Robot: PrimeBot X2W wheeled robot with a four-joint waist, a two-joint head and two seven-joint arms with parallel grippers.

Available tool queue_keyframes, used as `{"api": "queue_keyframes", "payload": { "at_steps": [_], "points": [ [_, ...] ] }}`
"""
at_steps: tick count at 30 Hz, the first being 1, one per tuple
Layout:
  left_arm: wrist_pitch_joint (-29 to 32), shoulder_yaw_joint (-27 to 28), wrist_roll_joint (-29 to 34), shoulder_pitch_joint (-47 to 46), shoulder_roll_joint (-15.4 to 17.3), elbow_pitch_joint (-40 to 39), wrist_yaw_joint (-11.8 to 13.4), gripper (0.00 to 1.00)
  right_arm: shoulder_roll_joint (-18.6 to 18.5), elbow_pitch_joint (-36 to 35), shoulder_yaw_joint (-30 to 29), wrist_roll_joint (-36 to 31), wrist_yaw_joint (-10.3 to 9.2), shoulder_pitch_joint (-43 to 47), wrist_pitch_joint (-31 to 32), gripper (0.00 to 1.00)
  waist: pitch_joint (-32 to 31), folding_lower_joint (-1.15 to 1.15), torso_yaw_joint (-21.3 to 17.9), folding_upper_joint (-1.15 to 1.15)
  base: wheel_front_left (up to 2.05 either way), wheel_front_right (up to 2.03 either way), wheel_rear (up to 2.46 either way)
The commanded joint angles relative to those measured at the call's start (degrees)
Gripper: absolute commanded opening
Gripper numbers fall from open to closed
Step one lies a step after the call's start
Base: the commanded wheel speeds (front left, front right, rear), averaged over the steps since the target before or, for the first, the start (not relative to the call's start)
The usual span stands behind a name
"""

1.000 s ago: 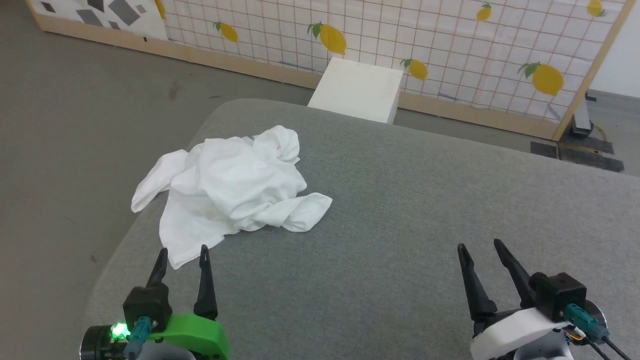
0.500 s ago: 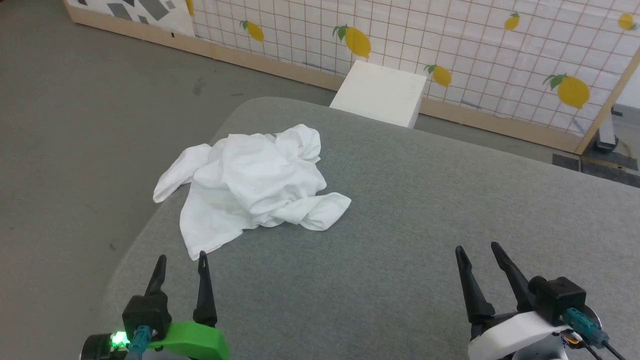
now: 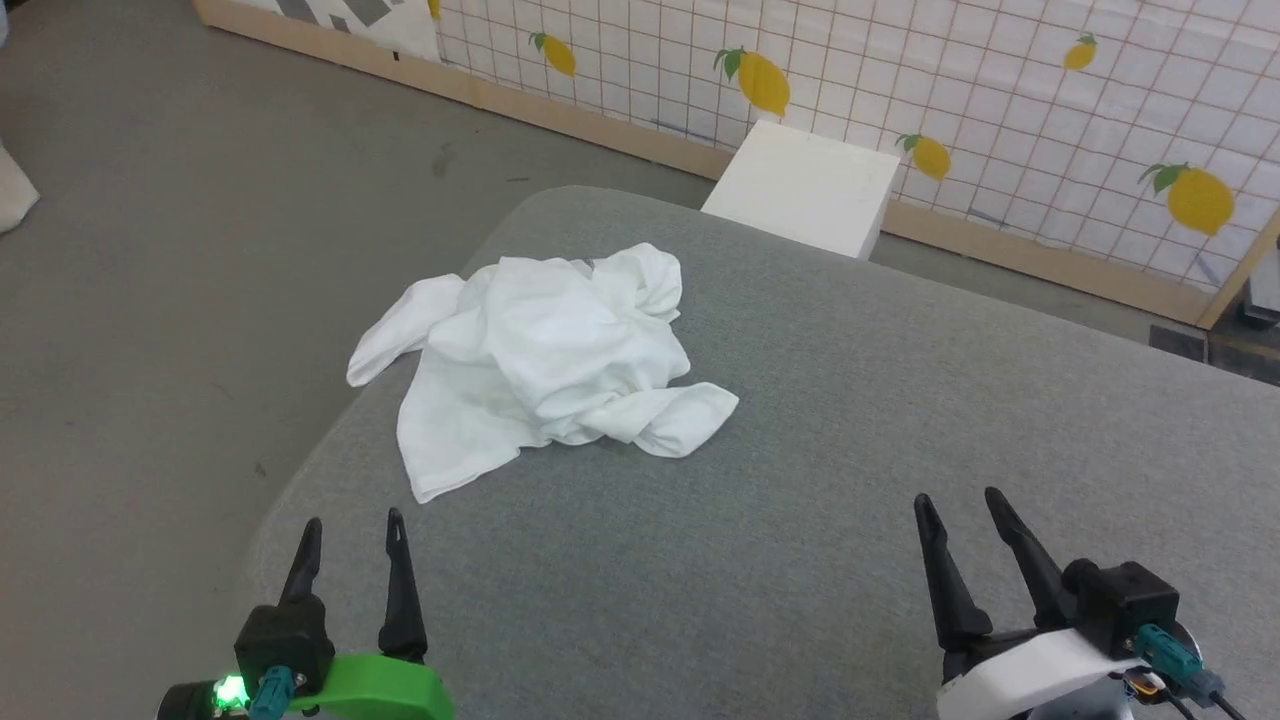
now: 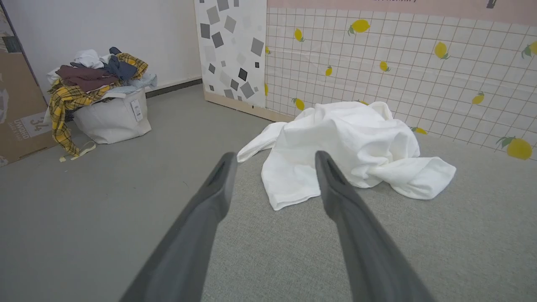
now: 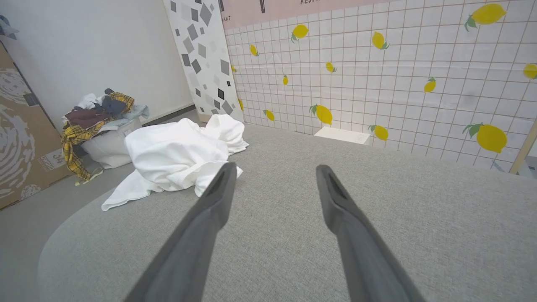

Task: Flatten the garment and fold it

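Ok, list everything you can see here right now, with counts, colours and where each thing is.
Crumpled white thin-fabric shirt: one, white, far-left part of the padded surface.
Grey fabric-covered padded surface: one, grey, before the robot.
Rigid white box: one, white, floor beyond the surface's far edge.
Lemon-print grid panel: one, white and yellow, behind the box.
Grey-squares panel: one, white and grey, beside the lemon panel.
White fabric bin heaped with clothes: one, white, floor by the wall.
Brown cardboard sheet: one, brown, beside the bin.
Left gripper: one, dark fingers, open, head view's lower left.
Right gripper: one, dark fingers, open, head view's lower right.
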Motion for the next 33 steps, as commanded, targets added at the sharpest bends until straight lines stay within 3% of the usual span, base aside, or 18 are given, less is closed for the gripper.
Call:
{"api": "queue_keyframes", "payload": {
  "at_steps": [1,19,26,33],
  "points": [
    [-0.6,0.1,-0.4,1.0,-0.1,0.0,0.4,1.0,0.0,0.3,0.1,0.8,-0.07,0.7,-0.7,1.0,0.2,0.0,0.5,0.0,0.0,0.0,0.0],
    [-2.7,1.1,-2.7,-0.7,-0.2,0.1,0.5,1.0,0.0,2.4,0.4,1.8,-0.08,-0.4,-2.8,1.0,1.8,0.0,3.8,0.0,0.0,0.0,0.0],
    [-3.1,2.1,-5.9,-9.0,1.9,2.5,-3.3,1.0,0.1,3.0,1.3,0.5,-0.09,-2.4,-3.5,1.0,4.3,0.0,3.1,0.0,0.0,0.0,0.0],
    [6.2,2.1,-12.3,-25.4,6.0,10.0,-9.8,1.0,0.1,1.4,0.0,-2.5,-0.09,-5.2,-2.4,1.0,10.2,0.0,-0.7,0.0,0.0,0.0,0.0]
  ]
}}
